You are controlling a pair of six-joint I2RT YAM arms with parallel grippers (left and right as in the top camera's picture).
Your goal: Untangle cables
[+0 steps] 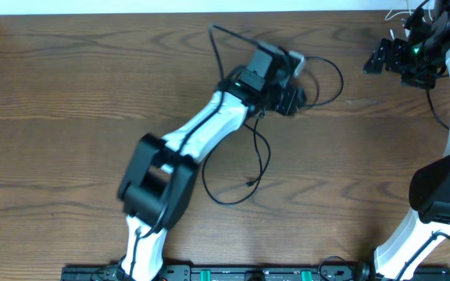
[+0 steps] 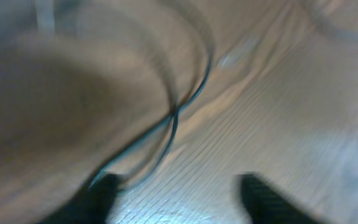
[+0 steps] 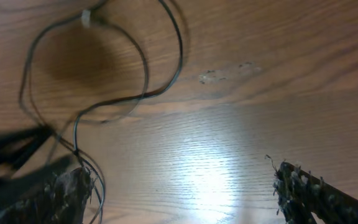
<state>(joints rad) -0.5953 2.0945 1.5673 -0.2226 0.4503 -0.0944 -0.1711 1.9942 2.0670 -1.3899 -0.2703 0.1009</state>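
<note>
The black cable lies mid-table in loose loops, one small plug end lying free toward the front. A short white piece, seemingly a band on the black cable, shows beside the left wrist, mostly hidden by it. My left gripper sits over the cable's upper loops. The blurred left wrist view has the left gripper open over bare wood, with crossed black cable strands just past its left finger. My right gripper hovers at the far right; the right gripper is wide open and empty, with black cable loops to its left.
The table's back edge runs along the top. A black rail lines the front edge. The right arm's own thick wire hangs beside its white link. A small pale scuff marks the wood.
</note>
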